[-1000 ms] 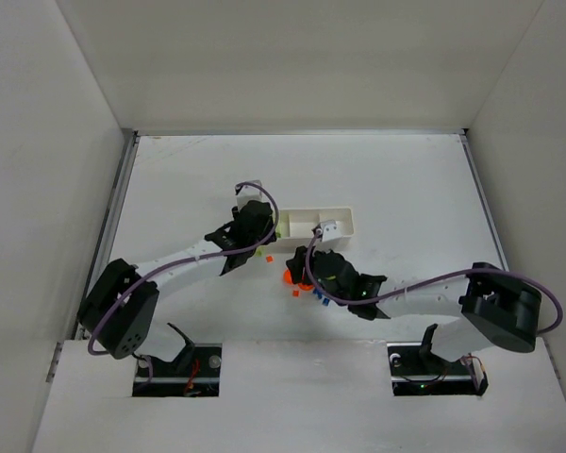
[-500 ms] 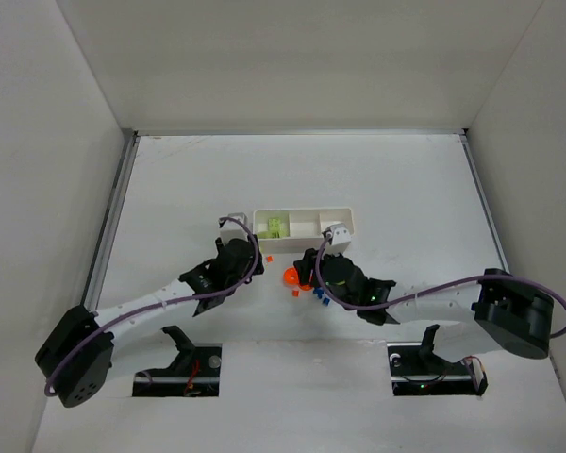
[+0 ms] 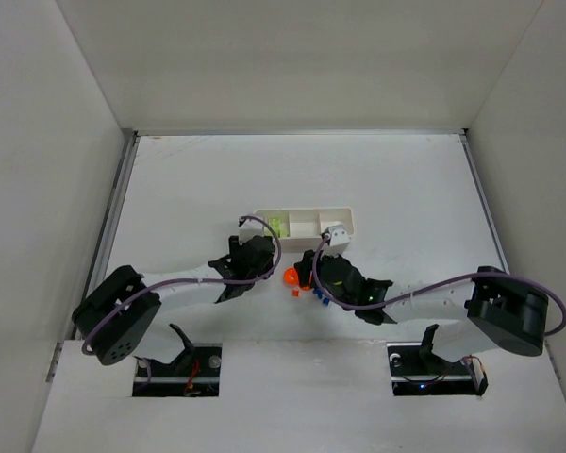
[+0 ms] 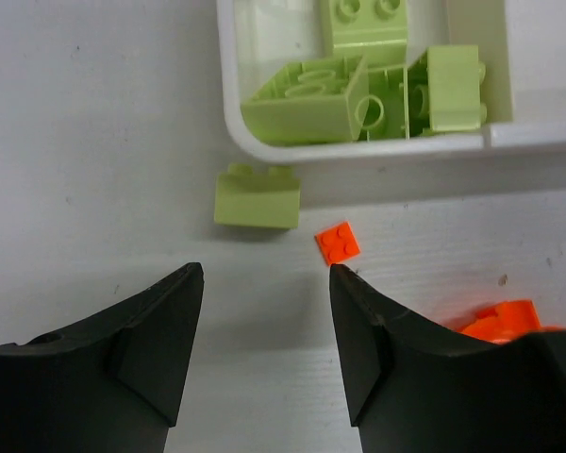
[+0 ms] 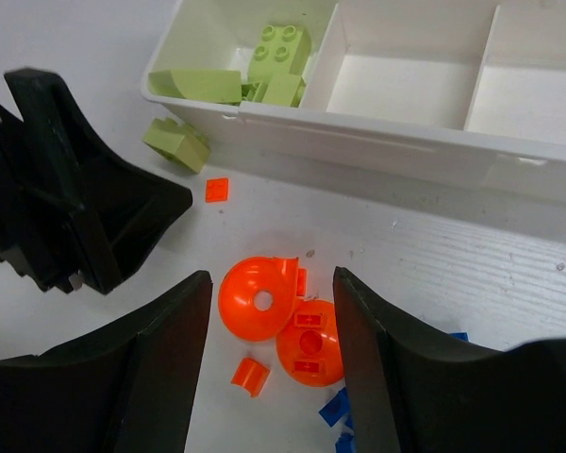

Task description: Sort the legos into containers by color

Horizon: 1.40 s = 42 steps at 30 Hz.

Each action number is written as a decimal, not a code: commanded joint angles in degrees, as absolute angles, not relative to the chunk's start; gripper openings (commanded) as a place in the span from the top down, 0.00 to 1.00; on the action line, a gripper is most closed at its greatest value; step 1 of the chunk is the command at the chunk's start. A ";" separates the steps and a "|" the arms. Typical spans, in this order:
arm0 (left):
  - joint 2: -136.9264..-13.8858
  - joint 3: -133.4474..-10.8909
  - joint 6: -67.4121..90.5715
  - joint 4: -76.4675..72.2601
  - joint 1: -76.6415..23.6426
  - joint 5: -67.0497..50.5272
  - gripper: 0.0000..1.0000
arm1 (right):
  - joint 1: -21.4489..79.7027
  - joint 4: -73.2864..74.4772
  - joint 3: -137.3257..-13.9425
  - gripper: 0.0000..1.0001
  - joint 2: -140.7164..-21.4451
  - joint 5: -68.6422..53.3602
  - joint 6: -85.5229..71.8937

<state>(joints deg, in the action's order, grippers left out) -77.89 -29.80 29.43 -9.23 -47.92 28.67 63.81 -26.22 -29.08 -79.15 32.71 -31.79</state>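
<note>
The white three-compartment tray (image 3: 349,219) lies at mid-table. Its left compartment holds several lime green legos (image 4: 307,104), which also show in the right wrist view (image 5: 278,57). The other two compartments look empty. A loose lime brick (image 4: 257,198) and a tiny orange plate (image 4: 338,243) lie on the table just outside the tray's left end. My left gripper (image 4: 264,274) is open and empty, just short of them. My right gripper (image 5: 274,278) is open and empty over two round orange pieces (image 5: 311,344). Blue legos (image 5: 338,408) lie beside them.
A small curved orange piece (image 5: 250,375) lies next to the round ones. The left gripper's body (image 5: 85,217) sits close on the left of the right gripper. White walls enclose the table at the back and both sides.
My left gripper left the tray's left end, drew back toward the near left, then came right again to the loose lime brick. My right gripper shifted only slightly.
</note>
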 commanded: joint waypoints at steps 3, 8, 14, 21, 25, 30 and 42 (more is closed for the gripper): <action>-80.85 -32.78 25.67 -16.87 -45.40 31.03 0.46 | 63.94 -29.36 -30.85 0.39 -80.07 33.31 -32.08; -84.99 -33.93 25.22 -19.07 -43.64 31.03 0.49 | 64.03 -29.53 -30.85 0.39 -80.07 33.22 -31.99; -87.36 -34.45 22.86 -22.84 -44.16 31.72 0.59 | 64.03 -29.71 -30.59 0.39 -80.16 32.96 -31.99; -82.28 -32.26 23.11 -19.35 -46.97 33.49 0.78 | 64.11 -30.06 -30.15 0.39 -79.81 32.96 -31.90; -72.88 -30.41 25.40 -12.84 -50.66 33.66 0.81 | 64.11 -30.15 -29.01 0.39 -77.87 32.96 -32.34; -65.30 -34.61 28.30 -7.83 -52.43 32.26 0.81 | 64.11 -30.15 -27.95 0.40 -75.33 33.05 -32.34; -87.52 -53.95 24.79 -10.02 -44.87 29.09 0.79 | 64.03 -30.15 -25.14 0.41 -72.07 33.49 -33.13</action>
<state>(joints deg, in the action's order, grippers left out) -84.53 -50.28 26.26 -9.26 -46.94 29.74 63.83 -27.46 -25.32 -73.73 32.67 -32.40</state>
